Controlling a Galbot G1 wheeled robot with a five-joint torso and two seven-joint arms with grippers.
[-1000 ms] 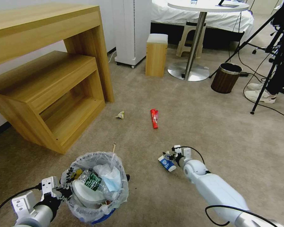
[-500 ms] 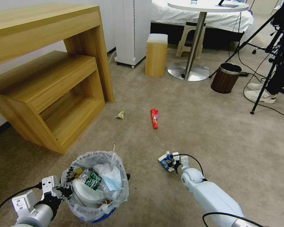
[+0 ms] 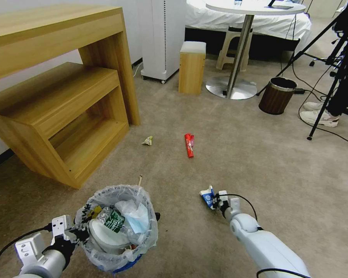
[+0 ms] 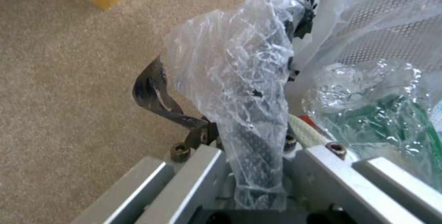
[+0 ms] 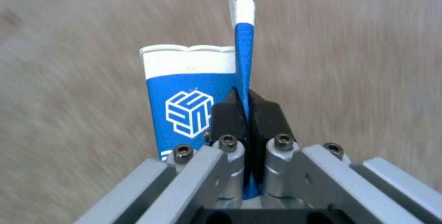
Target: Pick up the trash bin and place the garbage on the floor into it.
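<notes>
The trash bin, lined with a crinkled clear bag, is at the lower left and holds a white slipper, a green-label bottle and a blue mask. My left gripper is shut on its rim; in the left wrist view one dark finger is outside the bag-covered rim. My right gripper is shut on the blue-white paper cup, pinching its flattened wall just above the floor. A red packet, a crumpled wrapper and a wooden stick lie on the carpet.
A wooden shelf unit stands at the left. Farther back are a white appliance, a small wooden stool, a round table's base, a dark brown bin, and tripod legs with cables at the right.
My right arm has drawn back and to the right, and the cup has gone from lying on the carpet to tilted up in its grip. The left arm and bin have stayed still.
</notes>
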